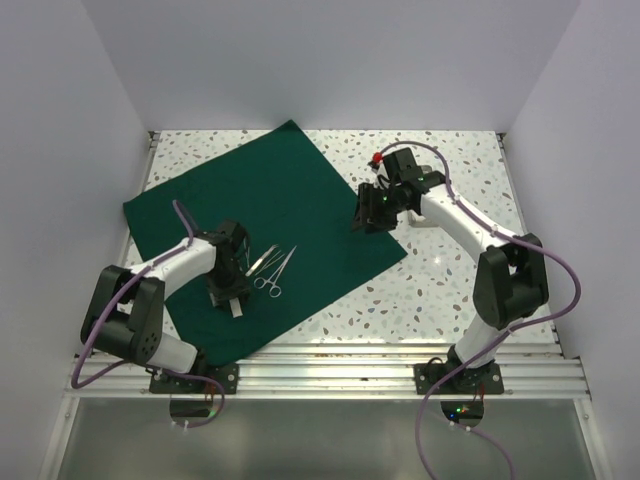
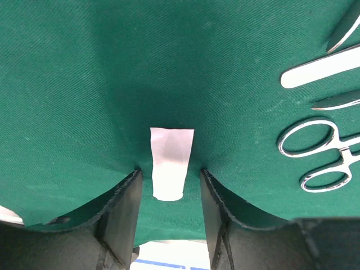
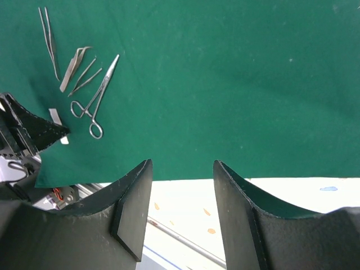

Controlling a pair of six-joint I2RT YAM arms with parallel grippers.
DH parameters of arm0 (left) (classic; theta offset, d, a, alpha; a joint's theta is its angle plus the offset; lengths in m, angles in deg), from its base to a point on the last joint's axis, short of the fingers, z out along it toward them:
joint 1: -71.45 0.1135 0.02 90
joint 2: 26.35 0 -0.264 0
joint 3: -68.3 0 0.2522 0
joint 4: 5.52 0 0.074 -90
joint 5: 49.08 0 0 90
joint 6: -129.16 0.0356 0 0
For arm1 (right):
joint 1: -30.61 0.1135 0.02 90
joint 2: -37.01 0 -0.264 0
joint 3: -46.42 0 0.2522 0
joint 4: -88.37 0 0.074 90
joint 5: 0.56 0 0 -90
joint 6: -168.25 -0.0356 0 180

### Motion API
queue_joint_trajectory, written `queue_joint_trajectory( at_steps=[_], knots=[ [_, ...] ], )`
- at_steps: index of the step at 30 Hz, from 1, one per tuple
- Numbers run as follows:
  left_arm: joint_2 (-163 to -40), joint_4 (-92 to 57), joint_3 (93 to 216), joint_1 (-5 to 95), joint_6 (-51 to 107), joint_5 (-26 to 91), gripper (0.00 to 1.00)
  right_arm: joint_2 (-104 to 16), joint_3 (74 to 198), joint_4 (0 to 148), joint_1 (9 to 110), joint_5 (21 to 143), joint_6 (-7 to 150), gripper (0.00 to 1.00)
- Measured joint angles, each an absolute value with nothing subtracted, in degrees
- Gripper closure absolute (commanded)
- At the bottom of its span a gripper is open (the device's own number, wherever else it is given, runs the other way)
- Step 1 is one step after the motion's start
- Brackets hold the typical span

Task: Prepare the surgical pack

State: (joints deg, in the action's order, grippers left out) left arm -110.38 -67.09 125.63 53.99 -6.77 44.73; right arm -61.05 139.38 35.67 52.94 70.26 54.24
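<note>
Several steel instruments (image 1: 272,270) on green cloth (image 1: 285,185)

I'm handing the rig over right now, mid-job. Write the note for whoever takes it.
Left tool: open, over the near side of the green cloth, a small pale strip lying loose between its fingers.
Right tool: open, empty, at the cloth's right corner.
Done: cloth spread flat; steel instruments laid beside the left tool.
To do: pale tray in view, partly hidden under the right arm; cloth not yet folded.
</note>
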Motion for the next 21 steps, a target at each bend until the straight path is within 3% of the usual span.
queue_joint_trajectory(
  at_steps=[11, 21],
  knots=[
    [-110.4, -66.1, 125.5, 53.8, -6.8, 43.9, 0.70, -61.0, 138.7, 36.1, 53.1, 69.1, 54.2, 0.49],
    [-107.7, -68.6, 126.1, 53.8, -6.7, 46.6, 0.73, -61.0, 138.7, 36.4, 55.7, 68.9, 54.2, 0.49]
  ],
)
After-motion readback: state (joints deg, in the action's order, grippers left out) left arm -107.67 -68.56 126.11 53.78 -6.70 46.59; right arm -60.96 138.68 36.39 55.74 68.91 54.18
